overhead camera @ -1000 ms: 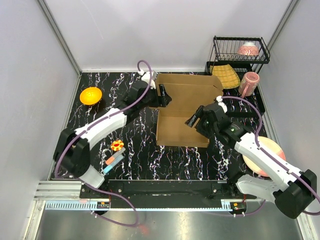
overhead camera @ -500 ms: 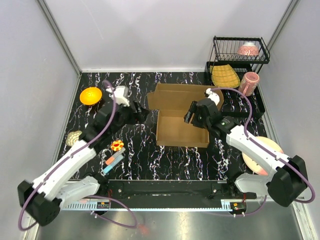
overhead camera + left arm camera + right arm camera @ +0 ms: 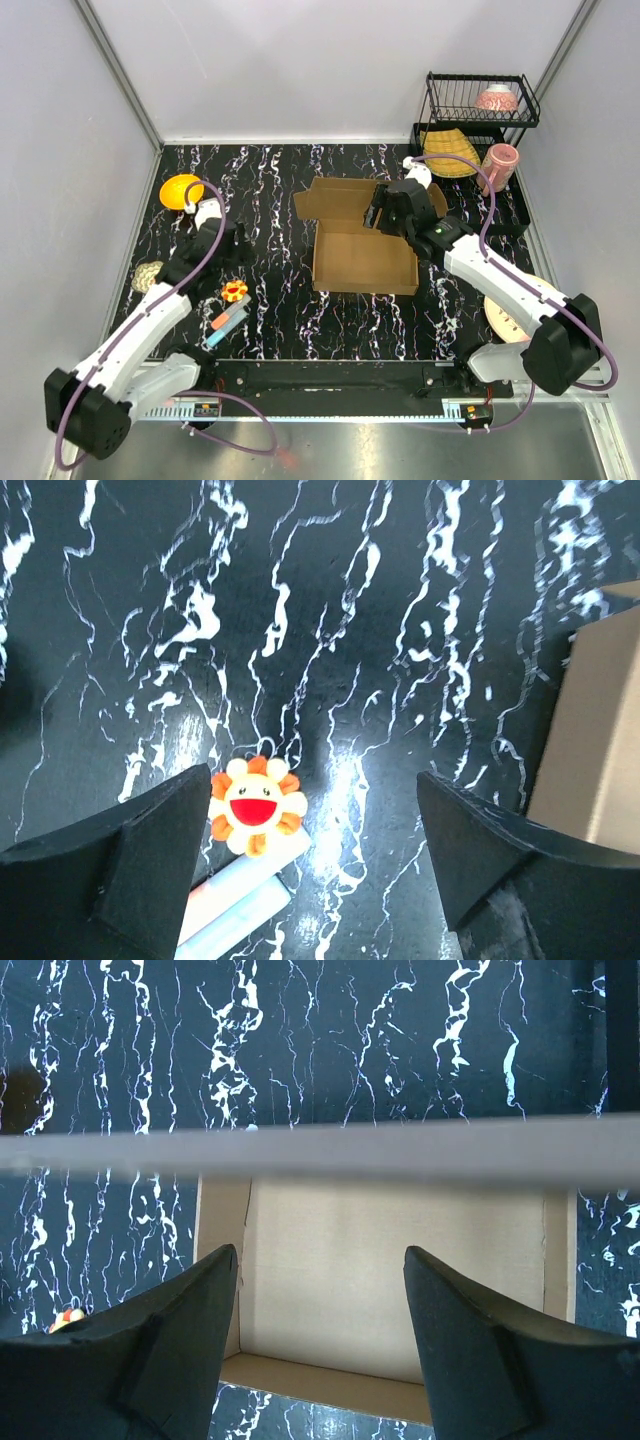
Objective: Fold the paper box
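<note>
The paper box (image 3: 365,262) is a brown cardboard tray in the middle of the table, with its lid flap (image 3: 340,198) open at the back. My right gripper (image 3: 378,214) hovers open over the box's back edge. In the right wrist view the gripper (image 3: 320,1260) looks down into the box's bare inside (image 3: 400,1290), and a blurred edge of the lid (image 3: 320,1150) crosses the picture. My left gripper (image 3: 238,252) is open and holds nothing, apart from the box on its right. Its wrist view shows the gripper (image 3: 315,810) above the table, with the box wall (image 3: 600,740) at the right.
A sunflower toy (image 3: 234,291) and pastel markers (image 3: 228,322) lie near the left gripper. An orange bowl (image 3: 181,190) sits at the far left. A wire dish rack (image 3: 480,110), pink mug (image 3: 498,165) and pink plate (image 3: 525,305) stand on the right.
My left arm has pulled away from the box's left side, leftward and nearer, and opened wider. My right gripper has moved from the right wall to the back edge. The lid has dropped back.
</note>
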`<state>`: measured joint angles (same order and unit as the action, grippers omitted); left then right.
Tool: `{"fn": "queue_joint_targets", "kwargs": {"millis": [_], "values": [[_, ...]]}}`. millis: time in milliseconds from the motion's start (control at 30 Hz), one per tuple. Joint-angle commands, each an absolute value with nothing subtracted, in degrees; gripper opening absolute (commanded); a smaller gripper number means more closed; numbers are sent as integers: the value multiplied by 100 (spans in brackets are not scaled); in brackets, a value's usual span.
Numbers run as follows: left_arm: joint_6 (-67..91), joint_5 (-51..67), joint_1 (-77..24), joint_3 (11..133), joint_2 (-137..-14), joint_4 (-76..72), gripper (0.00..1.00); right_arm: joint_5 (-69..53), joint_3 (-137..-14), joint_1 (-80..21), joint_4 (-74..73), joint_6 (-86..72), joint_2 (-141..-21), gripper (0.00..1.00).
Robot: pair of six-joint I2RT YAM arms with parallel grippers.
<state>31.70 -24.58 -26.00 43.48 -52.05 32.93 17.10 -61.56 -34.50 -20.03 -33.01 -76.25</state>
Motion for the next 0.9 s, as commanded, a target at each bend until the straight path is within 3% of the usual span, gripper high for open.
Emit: {"fn": "queue_joint_targets", "kwargs": {"millis": [0,167,367,867], "values": [[3383,-1723,-2365,4360,-5667,3489,87,1881,-6363,-3401,-1767,-3120,-7585,73],[5170,-1880,-2329,3808,-5845,3691,86,1899,-6319,-3401,-1688,-3076,-7602,73],[6844,-1653,-2312,2462,-4801,2664,79,1784,-6293,-3393,-1626,-3094,-7664,73],[7470,-1819,-2153,1547,-4360,1802,66,1784,-6267,-3349,-1582,-3041,-7691,73]]}}
